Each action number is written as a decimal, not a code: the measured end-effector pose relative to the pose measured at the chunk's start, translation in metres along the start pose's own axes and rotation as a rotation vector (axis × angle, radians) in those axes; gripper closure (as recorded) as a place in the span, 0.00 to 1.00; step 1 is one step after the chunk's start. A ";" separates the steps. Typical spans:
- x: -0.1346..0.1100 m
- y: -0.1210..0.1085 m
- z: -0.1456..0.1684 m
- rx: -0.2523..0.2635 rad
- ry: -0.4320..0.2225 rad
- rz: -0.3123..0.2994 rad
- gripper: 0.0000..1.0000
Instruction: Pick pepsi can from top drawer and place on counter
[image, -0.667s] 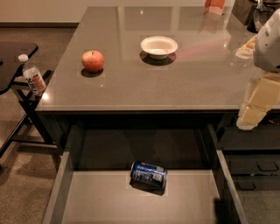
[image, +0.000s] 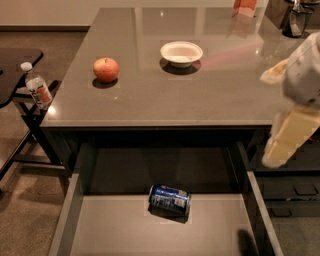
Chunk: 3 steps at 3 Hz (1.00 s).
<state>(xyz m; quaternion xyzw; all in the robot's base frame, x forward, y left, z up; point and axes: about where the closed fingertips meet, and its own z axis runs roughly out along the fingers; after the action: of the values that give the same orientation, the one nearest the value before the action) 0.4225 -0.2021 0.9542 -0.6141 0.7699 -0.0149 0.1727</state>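
Observation:
The pepsi can (image: 170, 199) is dark blue with white markings. It lies on its side at the back middle of the open top drawer (image: 120, 230), on the light grey bottom. The glossy grey-brown counter (image: 165, 95) spans the view above the drawer. My gripper (image: 287, 136) is cream and white. It hangs at the right edge of the view, over the counter's front right corner, above and to the right of the can and well apart from it. It holds nothing that I can see.
A red apple (image: 106, 69) and a white bowl (image: 181, 52) sit on the counter. An orange carton (image: 245, 7) stands at its far edge. A clear plastic bottle (image: 37, 87) rests on a dark side table (image: 15, 65) at left. Smaller dark drawers (image: 295, 192) are at lower right.
My gripper has come down a little at the right edge of the view. The can, apple and bowl have not moved.

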 end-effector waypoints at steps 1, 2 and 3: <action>0.009 0.023 0.053 -0.074 0.052 0.040 0.00; 0.013 0.028 0.057 -0.082 0.064 0.084 0.00; 0.013 0.028 0.057 -0.083 0.062 0.082 0.00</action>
<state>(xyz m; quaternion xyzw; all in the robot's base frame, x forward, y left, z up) 0.4099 -0.1968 0.8912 -0.5878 0.7995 0.0052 0.1234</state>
